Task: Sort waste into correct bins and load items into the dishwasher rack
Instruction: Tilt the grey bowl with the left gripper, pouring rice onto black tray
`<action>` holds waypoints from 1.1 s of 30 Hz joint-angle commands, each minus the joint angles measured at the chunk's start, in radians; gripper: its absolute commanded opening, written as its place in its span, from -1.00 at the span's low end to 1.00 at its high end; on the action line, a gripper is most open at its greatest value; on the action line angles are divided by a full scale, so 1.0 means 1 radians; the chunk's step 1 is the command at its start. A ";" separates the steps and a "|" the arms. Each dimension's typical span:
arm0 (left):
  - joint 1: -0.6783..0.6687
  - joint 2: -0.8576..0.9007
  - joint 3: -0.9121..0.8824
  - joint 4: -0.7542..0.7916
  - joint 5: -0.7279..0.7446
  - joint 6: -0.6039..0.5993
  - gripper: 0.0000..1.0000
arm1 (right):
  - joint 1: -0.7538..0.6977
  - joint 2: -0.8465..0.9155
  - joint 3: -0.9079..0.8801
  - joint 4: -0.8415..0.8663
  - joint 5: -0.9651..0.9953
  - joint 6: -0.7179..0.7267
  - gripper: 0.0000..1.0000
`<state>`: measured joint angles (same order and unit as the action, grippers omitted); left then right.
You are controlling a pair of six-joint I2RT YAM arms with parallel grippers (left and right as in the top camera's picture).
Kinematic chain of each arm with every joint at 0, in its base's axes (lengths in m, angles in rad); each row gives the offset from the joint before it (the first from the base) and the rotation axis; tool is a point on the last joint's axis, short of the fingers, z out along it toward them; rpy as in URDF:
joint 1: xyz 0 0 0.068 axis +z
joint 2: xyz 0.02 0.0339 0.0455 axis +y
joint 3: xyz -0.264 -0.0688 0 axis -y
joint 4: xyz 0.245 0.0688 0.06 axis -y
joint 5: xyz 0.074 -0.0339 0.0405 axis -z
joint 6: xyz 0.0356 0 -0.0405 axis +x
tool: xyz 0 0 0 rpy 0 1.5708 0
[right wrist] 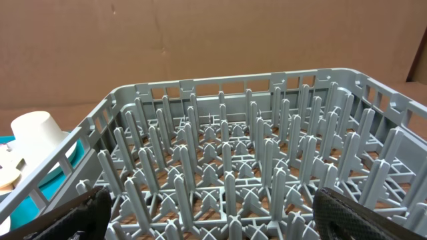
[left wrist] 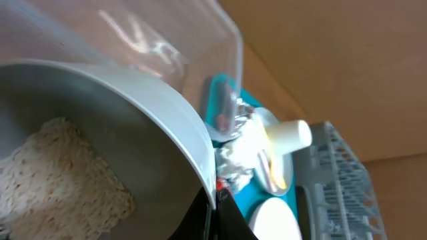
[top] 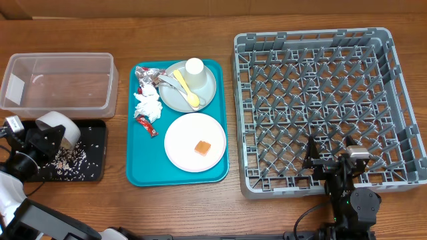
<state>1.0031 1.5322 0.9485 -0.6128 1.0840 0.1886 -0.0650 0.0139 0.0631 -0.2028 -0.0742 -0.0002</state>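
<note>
Overhead looks straight down; left wrist, seemingly rolled, hugs the bowl (left wrist: 120, 107) — right wrist faces the shared rack (right wrist: 227, 167).

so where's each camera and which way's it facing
overhead: above table, straight down on clear tub, teal tray, dishwasher rack; left arm, right arm at bottom
left wrist: behind gripped white bowl of rice, facing tray; two dark fingers
right wrist: low at rack's edge, facing across pegs; open fingers in corners
shared: white cup, all three

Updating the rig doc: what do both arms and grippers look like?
Both arms are black with blocky links. The left arm has a white housing low down. The right arm carries a silver-grey module above its wrist and a black cable looping off its base. The right gripper has black fingers with textured pads.
</note>
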 commanded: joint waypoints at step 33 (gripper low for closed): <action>0.011 0.011 -0.017 0.038 0.285 0.058 -0.92 | -0.003 -0.011 -0.003 0.004 0.003 0.000 1.00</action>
<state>1.0103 1.5364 0.9485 -0.5758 1.2541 0.1925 -0.0650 0.0139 0.0631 -0.2028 -0.0742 -0.0002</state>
